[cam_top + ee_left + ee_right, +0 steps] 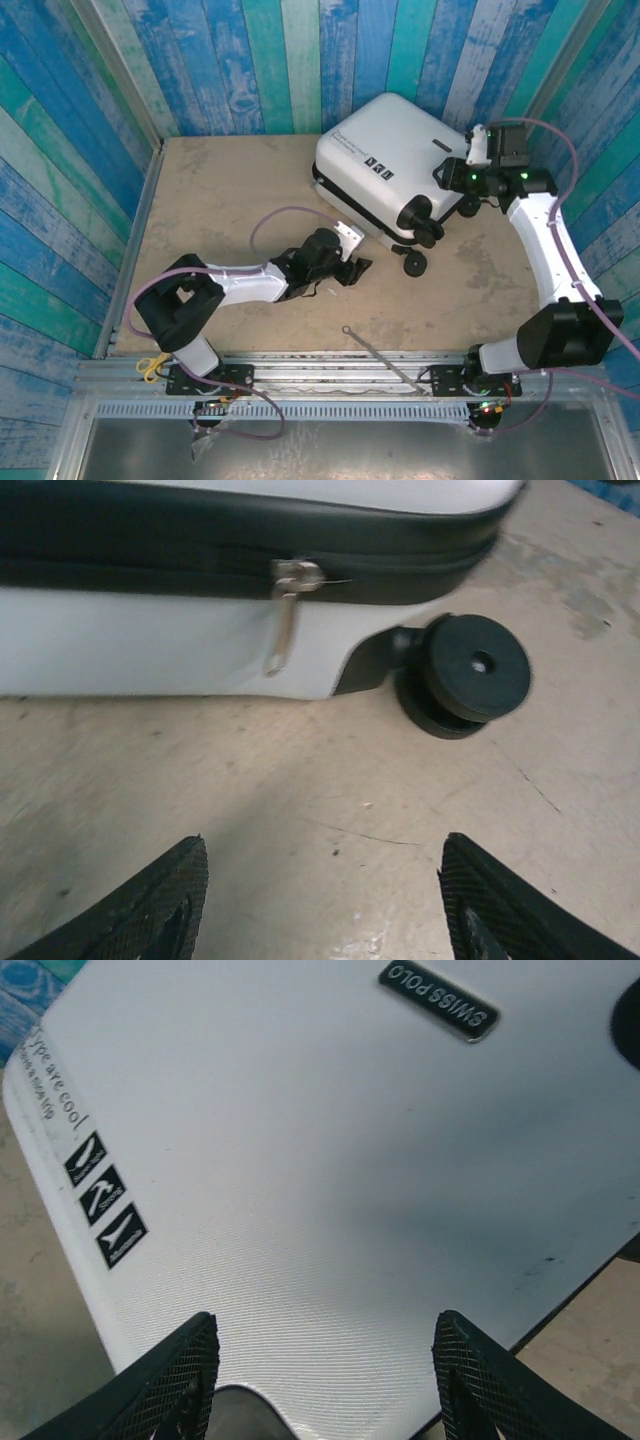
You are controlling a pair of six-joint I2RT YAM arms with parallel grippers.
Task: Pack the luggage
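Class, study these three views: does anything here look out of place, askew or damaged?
The large white hard-shell suitcase lies closed and skewed to the table edges. A thin grey rod lies loose near the front rail, and yellow-handled scissors sit by the left arm's base. No damage shows.

Large white hard-shell suitcase (385, 150) with fine ribbed sheen, black zipper band (150, 540), black plastic wheel (470, 670), silver metal zipper pull (285, 620), mottled beige tabletop (230, 190), blue and teal striped plank walls (250, 60)
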